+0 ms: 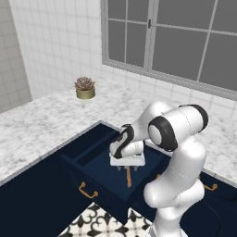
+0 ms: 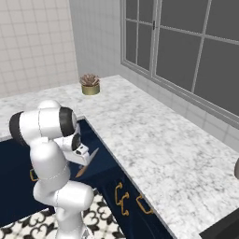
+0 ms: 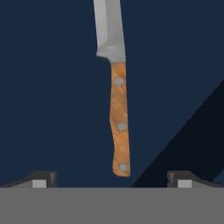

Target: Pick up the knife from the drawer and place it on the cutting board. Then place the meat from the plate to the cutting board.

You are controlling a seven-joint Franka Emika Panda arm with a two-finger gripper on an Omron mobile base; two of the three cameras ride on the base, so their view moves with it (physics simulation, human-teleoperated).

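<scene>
The knife (image 3: 119, 118) lies flat on the floor of the open navy drawer (image 3: 48, 87); its orange-brown handle points toward the hand and its silver blade away. My gripper (image 3: 113, 180) hangs open just above the handle's end, one fingertip (image 3: 41, 179) on each side, touching nothing. From the base, the gripper (image 1: 126, 163) is down inside the pulled-out drawer (image 1: 95, 178), right over the knife (image 1: 128, 177). From the right, the knife (image 2: 87, 164) lies beside the gripper (image 2: 80, 158). The cutting board, plate and meat are out of view.
A marble counter (image 1: 41, 125) wraps around the drawer, with a small potted succulent (image 1: 85, 88) at the back left of the window. Brass handles (image 2: 122, 193) stick out of the neighbouring cabinet fronts. A dark shape (image 2: 221, 229) sits at the counter's near right corner.
</scene>
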